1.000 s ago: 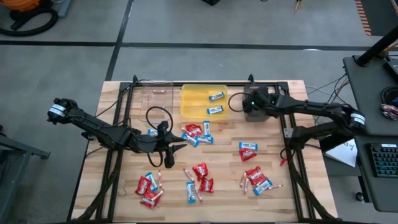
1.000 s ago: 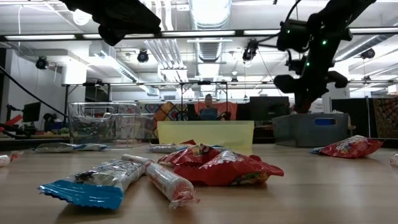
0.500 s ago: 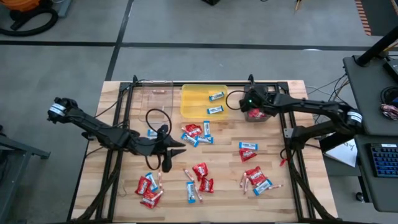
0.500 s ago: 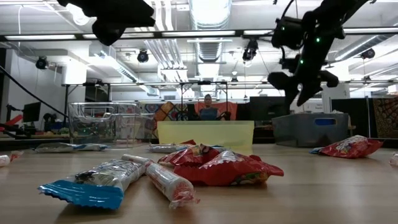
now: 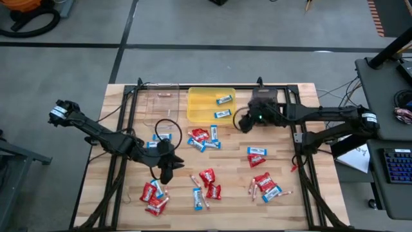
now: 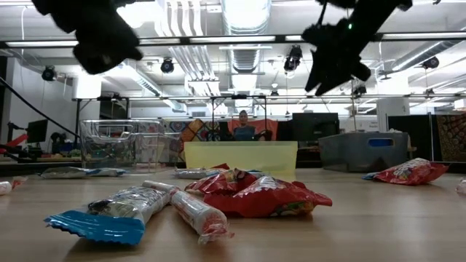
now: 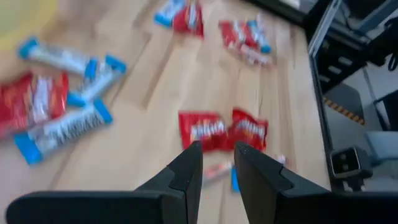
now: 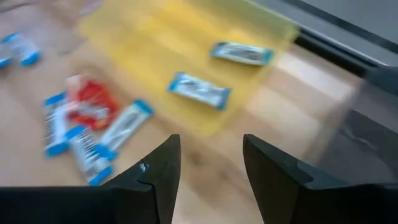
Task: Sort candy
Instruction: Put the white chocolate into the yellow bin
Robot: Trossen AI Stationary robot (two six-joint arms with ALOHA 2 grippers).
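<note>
Candy (image 5: 208, 175) lettering unreadable (blurred); left gripper (image 7: 217, 163) narrowly parted, right gripper (image 8: 210, 158) spread, both empty.

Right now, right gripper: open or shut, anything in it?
Open and empty. In the right wrist view the right gripper shows a clear gap between its fingers, with only the table and yellow tray beyond.

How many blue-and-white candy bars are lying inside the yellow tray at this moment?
2. One blue-and-white bar lies near the far right corner of the yellow tray; the other lies near its front right edge. None seems hidden.
</note>
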